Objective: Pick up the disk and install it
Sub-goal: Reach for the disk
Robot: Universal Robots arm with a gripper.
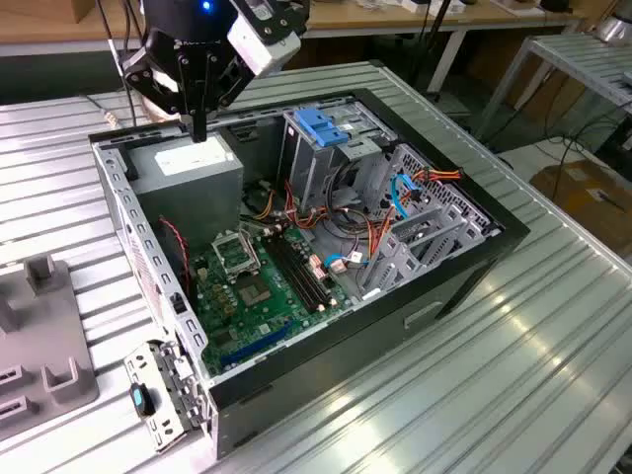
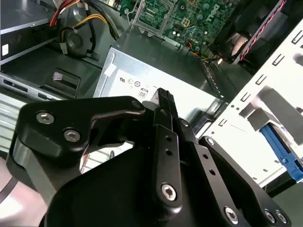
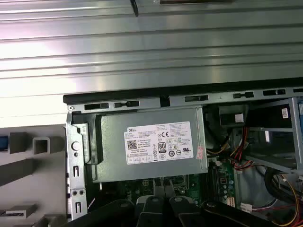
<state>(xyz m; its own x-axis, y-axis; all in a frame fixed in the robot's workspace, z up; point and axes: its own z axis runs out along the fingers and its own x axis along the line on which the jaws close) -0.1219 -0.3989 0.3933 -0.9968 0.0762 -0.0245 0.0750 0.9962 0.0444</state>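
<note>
Nothing is held by the black metal claw [image 1: 198, 130], pressed together over the big grey metal box [image 1: 188, 168]. The disk in its bright blue plastic frame [image 1: 321, 123], on the second wrist view's right, seems not yet picked up; a spread claw is called for.

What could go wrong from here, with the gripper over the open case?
1. The gripper hangs close above the grey power supply, not over the blue carrier in the drive cage. A straight descent would probably strike the box.
2. Loose red and orange cables lie beside the cage and might snag on a move across the case.
</note>
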